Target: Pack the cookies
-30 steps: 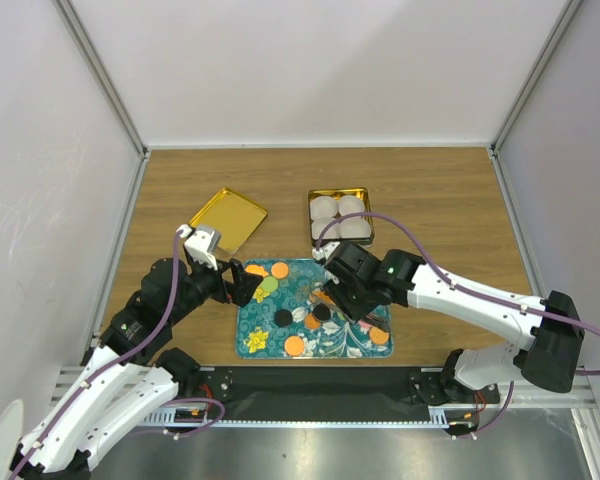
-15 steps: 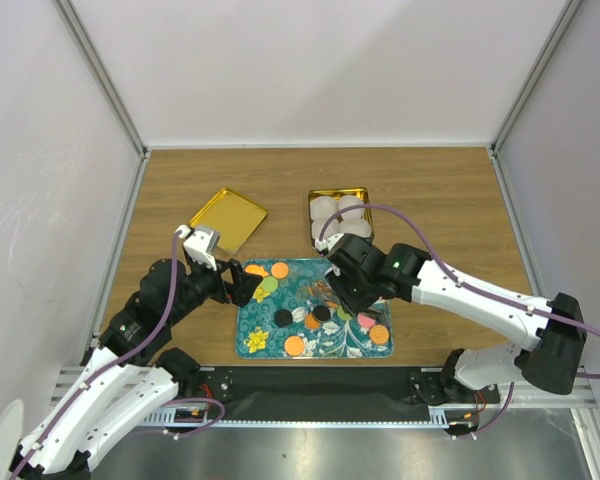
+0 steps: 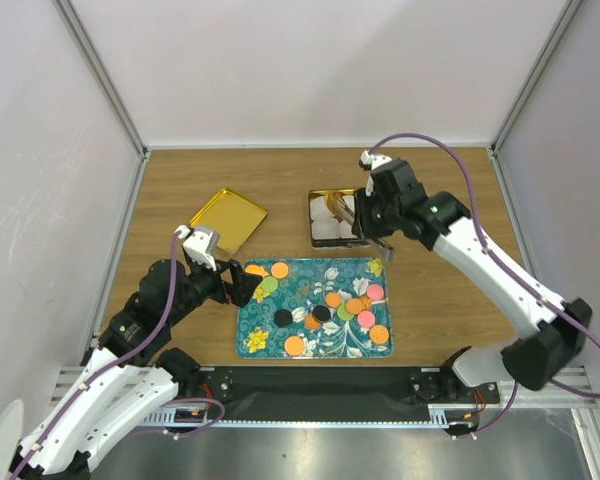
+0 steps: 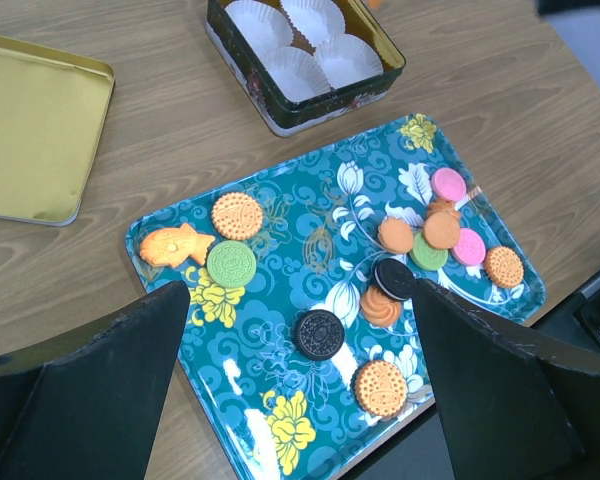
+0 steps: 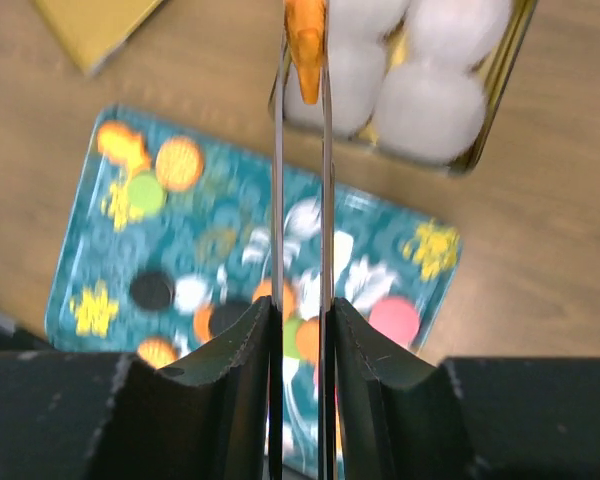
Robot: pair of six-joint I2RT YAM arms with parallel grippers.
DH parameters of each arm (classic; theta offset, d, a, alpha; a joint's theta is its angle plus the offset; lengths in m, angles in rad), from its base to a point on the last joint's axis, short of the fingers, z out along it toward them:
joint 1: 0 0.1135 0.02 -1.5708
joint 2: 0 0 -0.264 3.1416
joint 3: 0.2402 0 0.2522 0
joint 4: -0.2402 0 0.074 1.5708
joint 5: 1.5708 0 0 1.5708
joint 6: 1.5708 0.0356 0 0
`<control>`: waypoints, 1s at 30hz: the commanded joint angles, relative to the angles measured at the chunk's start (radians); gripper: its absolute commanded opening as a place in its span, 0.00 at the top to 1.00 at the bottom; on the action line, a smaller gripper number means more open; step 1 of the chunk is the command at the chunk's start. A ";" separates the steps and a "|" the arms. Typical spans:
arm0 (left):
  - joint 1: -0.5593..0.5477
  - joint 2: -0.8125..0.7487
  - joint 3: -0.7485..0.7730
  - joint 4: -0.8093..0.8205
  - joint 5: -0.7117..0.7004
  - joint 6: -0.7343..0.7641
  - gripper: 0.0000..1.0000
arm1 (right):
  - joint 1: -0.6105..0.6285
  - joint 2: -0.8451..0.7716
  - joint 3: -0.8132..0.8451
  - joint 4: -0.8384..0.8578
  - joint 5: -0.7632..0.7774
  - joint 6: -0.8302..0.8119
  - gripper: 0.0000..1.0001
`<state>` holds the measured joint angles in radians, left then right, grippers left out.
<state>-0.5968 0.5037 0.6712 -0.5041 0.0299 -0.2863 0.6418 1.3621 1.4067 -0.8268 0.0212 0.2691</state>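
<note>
Currently, an orange cookie [image 5: 306, 45] is being clamped edge-on by the right gripper [image 5: 303, 20]. The thin fingers are being kept almost together, with only the cookie's thickness between them. Its flat faces are being held upright.

In the right wrist view the cookie is hanging at 12 o'clock, in front of a white paper cup [image 5: 350, 80] at the tray-side edge of the tin [image 4: 315, 113]. Whether it is over the cup or over the rim cannot be told.

The remaining cookies [image 4: 442, 230] are lying on the teal floral tray [image 4: 270, 290], at 6 o'clock from the tin.

The left gripper [image 4: 295, 300] is being held wide apart and empty at the tray's 9 o'clock side, well apart from the tin.

Judgement: the right arm is nearer, and a straight descent into the cup is called for before release.
</note>
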 commanded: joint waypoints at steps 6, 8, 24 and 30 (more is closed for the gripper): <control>-0.008 0.009 0.025 0.010 -0.022 0.016 0.00 | -0.070 0.278 0.205 0.133 -0.001 -0.021 0.90; -0.008 0.009 0.025 0.007 -0.027 0.015 0.00 | -0.082 0.353 0.259 0.130 0.006 -0.024 0.91; -0.008 0.016 0.025 0.007 -0.027 0.015 0.00 | -0.106 0.548 0.299 0.179 -0.047 -0.010 0.92; -0.009 0.019 0.025 0.009 -0.021 0.015 0.00 | -0.110 0.569 0.287 0.189 -0.044 -0.011 0.79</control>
<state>-0.5976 0.5171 0.6712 -0.5049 0.0105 -0.2863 0.5373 1.9209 1.6760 -0.6827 -0.0113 0.2596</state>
